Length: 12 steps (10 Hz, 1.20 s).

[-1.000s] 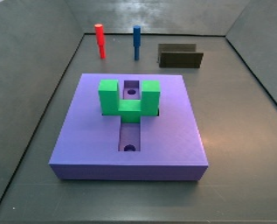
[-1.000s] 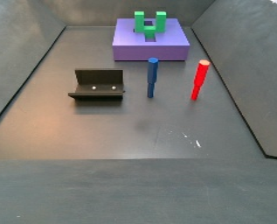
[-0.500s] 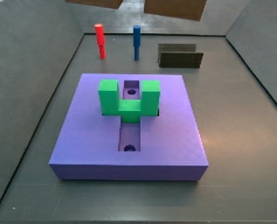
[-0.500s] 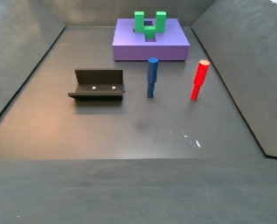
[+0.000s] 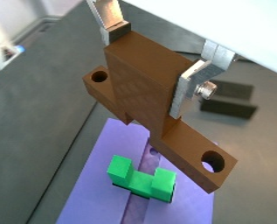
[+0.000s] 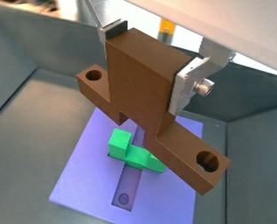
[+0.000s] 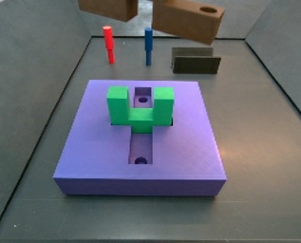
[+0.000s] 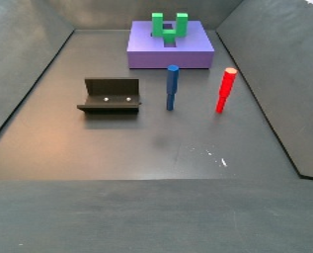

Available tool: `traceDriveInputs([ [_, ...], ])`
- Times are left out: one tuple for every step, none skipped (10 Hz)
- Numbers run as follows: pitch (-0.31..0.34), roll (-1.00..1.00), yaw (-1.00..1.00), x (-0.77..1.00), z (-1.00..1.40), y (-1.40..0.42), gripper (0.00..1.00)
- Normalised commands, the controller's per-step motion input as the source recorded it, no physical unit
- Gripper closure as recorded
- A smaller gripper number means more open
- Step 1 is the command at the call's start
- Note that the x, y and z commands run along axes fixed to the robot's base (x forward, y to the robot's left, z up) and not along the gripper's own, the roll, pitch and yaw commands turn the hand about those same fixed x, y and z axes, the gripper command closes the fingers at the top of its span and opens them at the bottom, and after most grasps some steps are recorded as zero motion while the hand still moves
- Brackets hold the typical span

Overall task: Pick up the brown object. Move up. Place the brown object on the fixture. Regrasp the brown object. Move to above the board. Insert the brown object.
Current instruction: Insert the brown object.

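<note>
In both wrist views my gripper (image 5: 152, 61) (image 6: 152, 59) is shut on the brown object (image 5: 194, 154) (image 6: 138, 87). It is a warm-brown block with a crossbar and a round hole at each end. The silver fingers (image 5: 194, 80) (image 6: 187, 84) press its two sides. Far below it lies the purple board (image 5: 96, 179) (image 6: 96, 179) with its green U-shaped block (image 5: 141, 178) (image 6: 134, 150). In a side view the brown object (image 7: 191, 19) hangs at the top edge, above the far end of the board (image 7: 191, 142); the gripper itself is out of frame. The fixture (image 7: 196, 62) (image 8: 110, 96) stands apart on the floor.
A red peg (image 7: 108, 43) (image 8: 226, 89) and a blue peg (image 7: 149, 46) (image 8: 172, 87) stand upright on the floor beside the fixture. Grey walls enclose the floor on all sides.
The brown object has come into a side view from the top edge and now shows more of itself than half a second ago. Nothing on the floor has moved.
</note>
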Motion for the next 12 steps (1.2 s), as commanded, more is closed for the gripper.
traceDriveInputs([
  [-0.026, -0.27, -0.71, 0.05, -0.12, -0.06, 1.0],
  [-0.02, -0.26, -0.72, 0.06, -0.16, -0.04, 1.0],
  [-0.02, -0.24, -0.71, 0.08, -0.21, -0.04, 1.0],
  [-0.011, -0.22, -0.69, 0.12, -0.28, -0.05, 1.0],
  [0.0, -0.09, -0.68, 0.2, -0.41, -0.16, 1.0],
  [0.0, -0.02, -0.62, 0.21, -0.37, -0.27, 1.0],
  [0.0, -0.03, -0.78, 0.15, -0.23, -0.24, 1.0],
  [0.0, -0.02, -0.87, 0.03, -0.21, -0.23, 1.0],
  [0.0, -0.01, -0.98, 0.0, -0.21, -0.16, 1.0],
  [0.0, -0.01, -1.0, 0.0, -0.27, 0.0, 1.0],
  [0.0, -0.01, -1.0, 0.0, -0.3, 0.0, 1.0],
  [0.0, -0.03, -1.0, 0.0, -0.23, 0.0, 1.0],
])
